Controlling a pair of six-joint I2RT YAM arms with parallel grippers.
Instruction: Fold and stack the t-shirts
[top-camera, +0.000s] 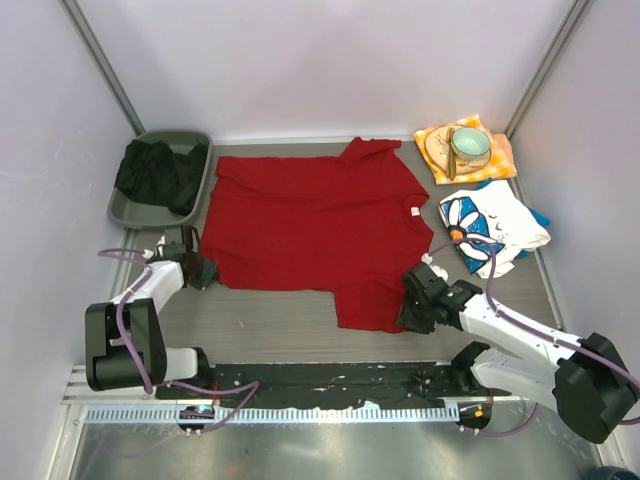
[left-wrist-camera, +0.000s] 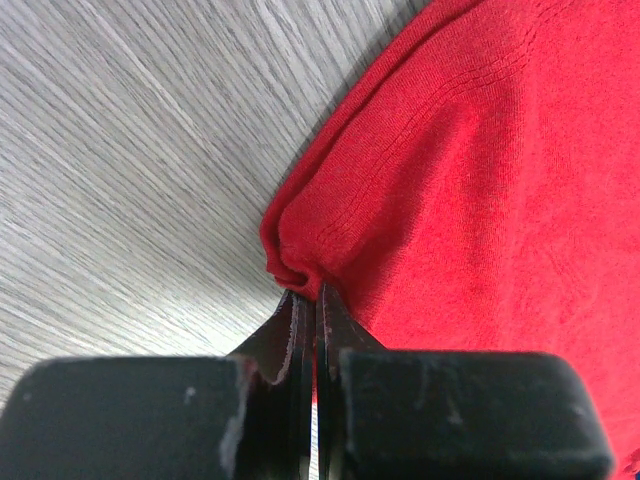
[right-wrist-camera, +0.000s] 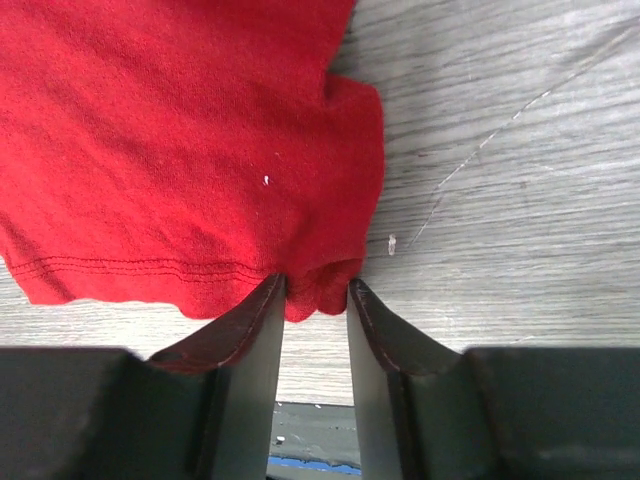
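The red t-shirt (top-camera: 310, 225) lies spread flat in the middle of the table. My left gripper (top-camera: 207, 272) is shut on its near-left corner, and in the left wrist view the cloth (left-wrist-camera: 480, 180) puckers into the left gripper's (left-wrist-camera: 308, 295) closed tips. My right gripper (top-camera: 405, 315) is at the shirt's near-right hem corner. In the right wrist view the right gripper (right-wrist-camera: 316, 290) has its jaws partly apart, with a small bunch of the red hem (right-wrist-camera: 170, 150) between the tips. The white t-shirt (top-camera: 490, 225) with the blue daisy print lies crumpled at the right.
A grey bin (top-camera: 120, 210) holding dark cloth (top-camera: 155, 172) stands at the back left. An orange-yellow cloth (top-camera: 500, 160) with a bowl (top-camera: 470, 146) on it lies at the back right. White walls close in the table on three sides.
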